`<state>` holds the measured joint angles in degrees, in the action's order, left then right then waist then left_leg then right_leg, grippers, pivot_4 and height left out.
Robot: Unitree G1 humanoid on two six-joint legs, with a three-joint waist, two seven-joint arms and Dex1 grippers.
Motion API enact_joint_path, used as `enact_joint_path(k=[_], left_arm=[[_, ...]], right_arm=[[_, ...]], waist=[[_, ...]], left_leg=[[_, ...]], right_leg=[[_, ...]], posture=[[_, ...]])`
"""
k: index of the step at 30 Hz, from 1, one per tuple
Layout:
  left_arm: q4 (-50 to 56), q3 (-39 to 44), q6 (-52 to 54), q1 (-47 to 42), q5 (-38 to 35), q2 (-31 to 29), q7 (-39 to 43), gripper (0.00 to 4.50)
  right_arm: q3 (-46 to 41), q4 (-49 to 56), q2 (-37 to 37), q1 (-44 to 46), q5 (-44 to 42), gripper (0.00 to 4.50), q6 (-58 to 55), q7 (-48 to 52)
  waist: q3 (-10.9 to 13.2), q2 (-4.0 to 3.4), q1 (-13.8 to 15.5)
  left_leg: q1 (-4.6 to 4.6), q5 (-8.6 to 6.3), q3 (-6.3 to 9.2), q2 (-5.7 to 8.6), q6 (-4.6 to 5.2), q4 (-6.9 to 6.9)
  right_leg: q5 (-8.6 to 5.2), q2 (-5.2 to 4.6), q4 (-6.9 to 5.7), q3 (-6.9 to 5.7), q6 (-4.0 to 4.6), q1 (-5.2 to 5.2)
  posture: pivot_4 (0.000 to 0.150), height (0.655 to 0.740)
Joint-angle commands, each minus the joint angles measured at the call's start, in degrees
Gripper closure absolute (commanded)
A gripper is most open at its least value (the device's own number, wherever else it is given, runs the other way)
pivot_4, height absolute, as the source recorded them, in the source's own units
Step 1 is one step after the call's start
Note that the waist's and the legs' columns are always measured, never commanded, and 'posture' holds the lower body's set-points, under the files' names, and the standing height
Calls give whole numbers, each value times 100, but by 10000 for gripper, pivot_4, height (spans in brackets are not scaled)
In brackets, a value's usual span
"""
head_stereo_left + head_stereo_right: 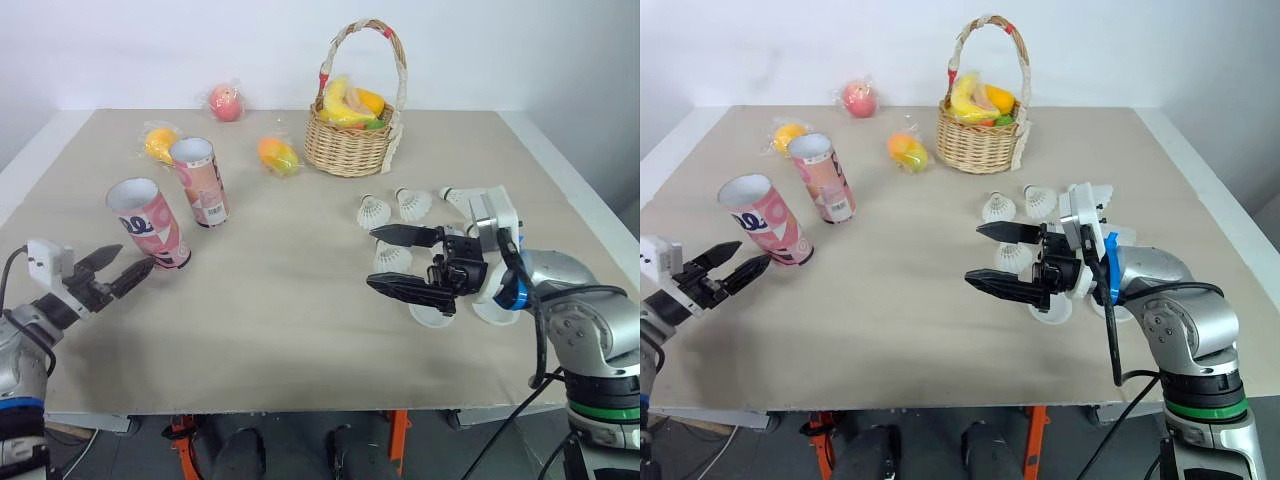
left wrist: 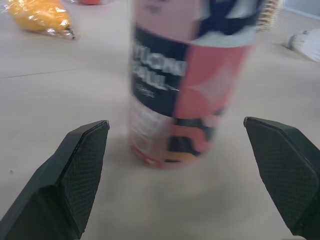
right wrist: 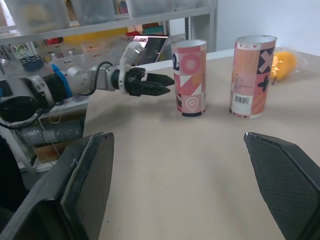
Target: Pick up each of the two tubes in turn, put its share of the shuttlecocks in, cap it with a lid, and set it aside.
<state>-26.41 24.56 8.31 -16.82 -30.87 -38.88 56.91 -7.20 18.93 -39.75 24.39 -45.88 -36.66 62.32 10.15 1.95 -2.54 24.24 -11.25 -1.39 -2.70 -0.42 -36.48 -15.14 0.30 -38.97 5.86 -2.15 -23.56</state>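
A woven wicker basket (image 1: 345, 152) is holding yellow fruit (image 1: 344, 104); a wrapped red fruit (image 1: 225, 102) and two wrapped orange fruits (image 1: 160, 143) (image 1: 278, 155) are lying nearby.

On your bench (image 1: 290, 330), the near tube (image 1: 150, 222) stands left, the far tube (image 1: 200, 182) just behind it; the basket (image 1: 345, 150) sits further back, shuttlecocks (image 1: 374, 211) before it.

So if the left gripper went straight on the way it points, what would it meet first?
Most likely the nearer pink tube. It stands upright dead ahead of the left gripper, centred between its open jaws in the left wrist view, and is not yet touched.
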Motion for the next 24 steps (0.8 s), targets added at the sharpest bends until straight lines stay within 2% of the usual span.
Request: enact_joint_path(k=[1,13,23,24], left_arm=[[-578,-101,-292,-431,171,-39,199,0],[-2251,-688,-991,-1798,827,-106,687,0],[-2959,-891,-1337,-2142,1200,-50,824,0],[-2993,-889,-1369,-2150,1223,-40,815,2528]], right_arm=[[-273,311,-78,-74,-205,504,78,-27],[-472,802,-89,-446,-475,504,29,-419],[-509,971,-132,-605,-565,504,45,-630],[-504,983,-143,-615,-571,75,48,-638]], waist=[[0,0,2],[1,1,-12],[1,1,-7],[1,1,-6]], left_leg=[[0,0,2,0,0,0],[3,1,27,-8,0,-12],[5,1,35,-11,0,-12],[5,1,36,-11,0,-12]], right_leg=[[0,1,0,-1,0,0],[0,21,-3,-13,-2,7],[0,26,-3,-17,-1,7],[0,26,-3,-18,-1,7]], posture=[[1500,7400],[1500,7400],[1500,7400],[1500,7400]])
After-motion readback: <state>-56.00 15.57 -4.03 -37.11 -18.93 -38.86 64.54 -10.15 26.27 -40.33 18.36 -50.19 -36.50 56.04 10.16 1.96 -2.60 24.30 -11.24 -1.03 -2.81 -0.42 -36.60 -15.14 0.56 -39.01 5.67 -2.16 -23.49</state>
